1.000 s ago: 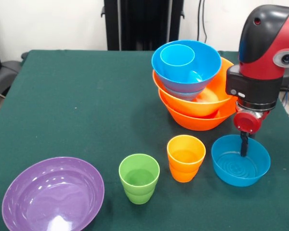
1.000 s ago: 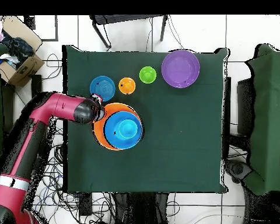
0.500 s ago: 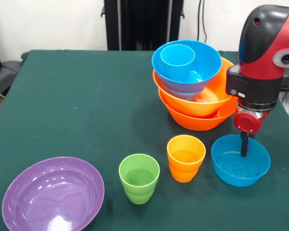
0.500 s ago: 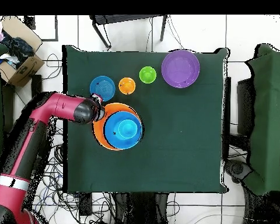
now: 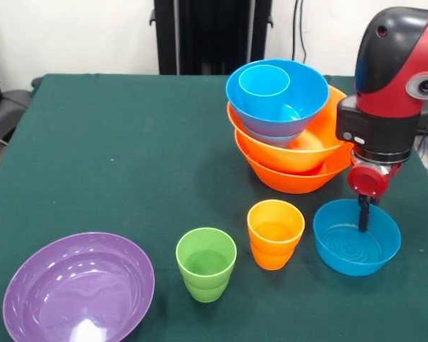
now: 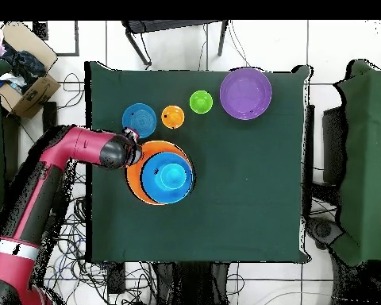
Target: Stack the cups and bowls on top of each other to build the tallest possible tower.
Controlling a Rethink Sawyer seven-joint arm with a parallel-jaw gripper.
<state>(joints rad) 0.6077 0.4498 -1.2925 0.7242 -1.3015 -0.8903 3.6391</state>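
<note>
Green cloth is covering the table (image 5: 114, 142). At twelve o'clock, the gripper (image 5: 362, 216) is dipping inside the small blue bowl (image 5: 357, 237)'s rim, finger state unclear. Light, stiff, slippery plastic; gripping its rim looks best.

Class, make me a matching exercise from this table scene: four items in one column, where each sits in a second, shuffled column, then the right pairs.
Items:
1. blue cup
2. purple bowl
3. orange cup
4. claw

Places:
A. between the green cup and the loose small blue bowl
B. on top of the tower
C. dipping into the loose small blue bowl
D. alone at the row's end, beside the green cup

Pairs: 1-B, 2-D, 3-A, 4-C
</note>
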